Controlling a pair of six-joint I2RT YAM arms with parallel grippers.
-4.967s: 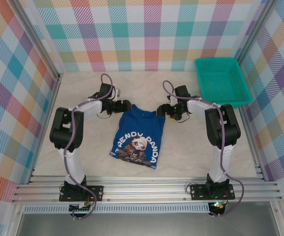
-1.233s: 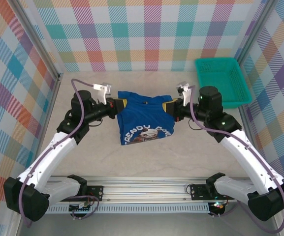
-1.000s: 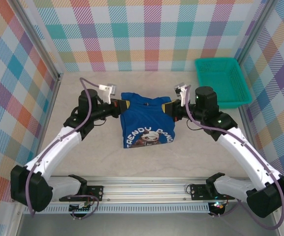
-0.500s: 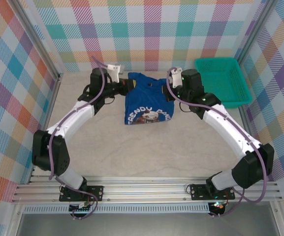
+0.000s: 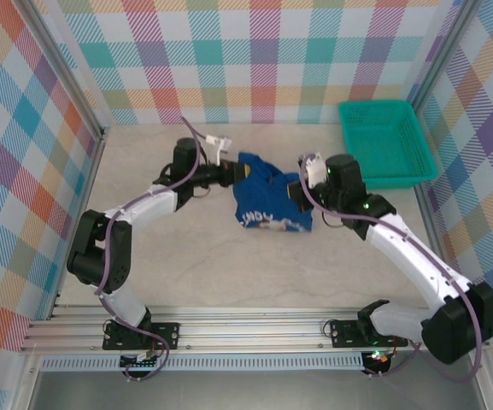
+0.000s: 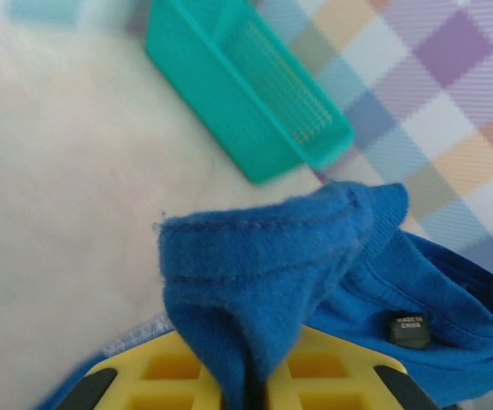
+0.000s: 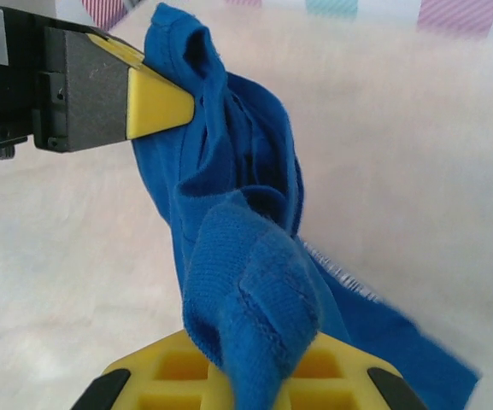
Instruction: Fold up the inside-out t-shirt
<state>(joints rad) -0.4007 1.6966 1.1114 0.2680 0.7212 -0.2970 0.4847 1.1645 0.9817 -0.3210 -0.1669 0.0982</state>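
Top external: shows the inside-out t-shirt (image 5: 267, 203) bunched up at the far middle of the desk (image 5: 229, 273), strung between the two arms. Puts the left tool (image 5: 239, 171) at the shirt's far left edge and the right tool (image 5: 296, 191) at its right edge, both closed down on blue cloth. Places a teal basket (image 5: 387, 141) in the far right corner, well apart from the shirt

Left wrist: looks along two yellow fingers (image 6: 165, 376) with only a thin slit between them, pinching a fold of the t-shirt (image 6: 272, 265) that rises above that slit. Picks out a small dark tag (image 6: 408, 326) on the cloth to the right, with the basket (image 6: 246, 85) beyond on the desk

Right wrist: shows the right tool (image 7: 248, 384) clamped tight on a thick roll of the t-shirt (image 7: 246, 290). Follows the cloth away to the left tool (image 7: 165, 101), its yellow tip closed on the far corner, with the trailing end of the shirt lying on the desk at the right
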